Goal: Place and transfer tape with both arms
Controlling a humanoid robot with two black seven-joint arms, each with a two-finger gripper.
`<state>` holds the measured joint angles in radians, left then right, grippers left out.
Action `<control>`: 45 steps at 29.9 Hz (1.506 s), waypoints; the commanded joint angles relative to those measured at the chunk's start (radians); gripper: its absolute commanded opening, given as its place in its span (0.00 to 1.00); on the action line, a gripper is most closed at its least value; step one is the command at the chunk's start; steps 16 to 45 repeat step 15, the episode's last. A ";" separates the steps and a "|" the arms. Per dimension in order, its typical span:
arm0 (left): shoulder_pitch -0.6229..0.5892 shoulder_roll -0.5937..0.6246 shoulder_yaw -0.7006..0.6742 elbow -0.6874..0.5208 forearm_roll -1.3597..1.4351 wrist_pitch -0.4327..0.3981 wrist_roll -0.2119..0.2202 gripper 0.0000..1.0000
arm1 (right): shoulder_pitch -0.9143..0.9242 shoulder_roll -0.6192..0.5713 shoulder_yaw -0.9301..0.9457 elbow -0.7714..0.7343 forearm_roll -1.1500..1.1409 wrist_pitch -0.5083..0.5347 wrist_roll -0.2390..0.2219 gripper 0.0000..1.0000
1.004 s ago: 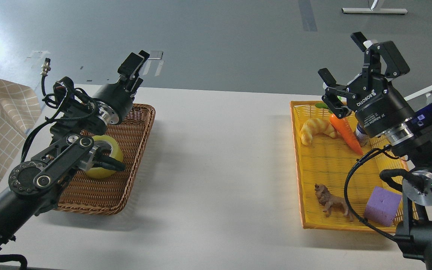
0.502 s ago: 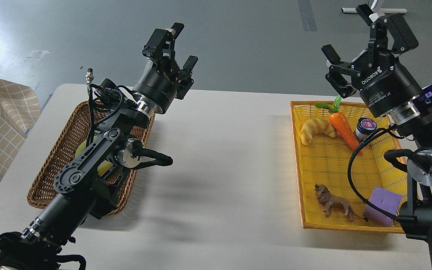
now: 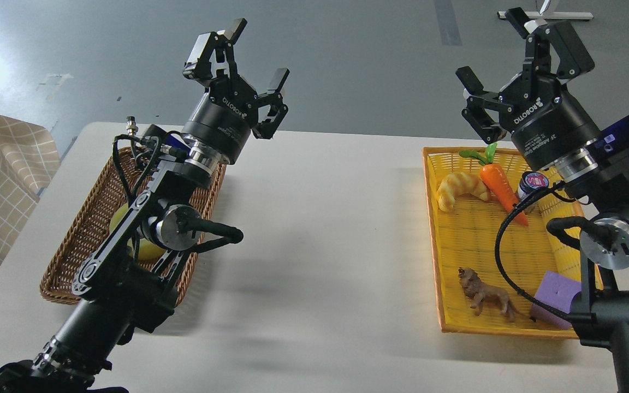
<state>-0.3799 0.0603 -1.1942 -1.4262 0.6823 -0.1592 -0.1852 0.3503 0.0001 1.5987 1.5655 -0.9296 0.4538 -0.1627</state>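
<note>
Tape sitting in the basket, grippers up high

The tape [image 3: 123,229] looks mostly hidden behind the arm, well below the left gripper [image 3: 249,63]; both it and the right gripper [image 3: 503,54] are spread, holding nothing.

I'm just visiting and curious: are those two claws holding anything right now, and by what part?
Nothing is held. The left gripper and right gripper are both raised with jaws open and bare. The tape lies in the wicker basket.

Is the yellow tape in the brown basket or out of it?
In. The tape lies inside the wicker basket, partly hidden behind the left arm.
</note>
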 commanded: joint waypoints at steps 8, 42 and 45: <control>0.030 -0.004 -0.048 -0.037 -0.041 -0.023 -0.002 0.98 | 0.001 0.000 -0.028 0.002 -0.002 -0.003 0.002 1.00; 0.056 0.023 -0.054 -0.040 -0.041 -0.077 -0.002 0.98 | 0.010 0.000 -0.034 -0.002 -0.002 -0.001 0.002 1.00; 0.056 0.023 -0.054 -0.040 -0.041 -0.077 -0.002 0.98 | 0.010 0.000 -0.034 -0.002 -0.002 -0.001 0.002 1.00</control>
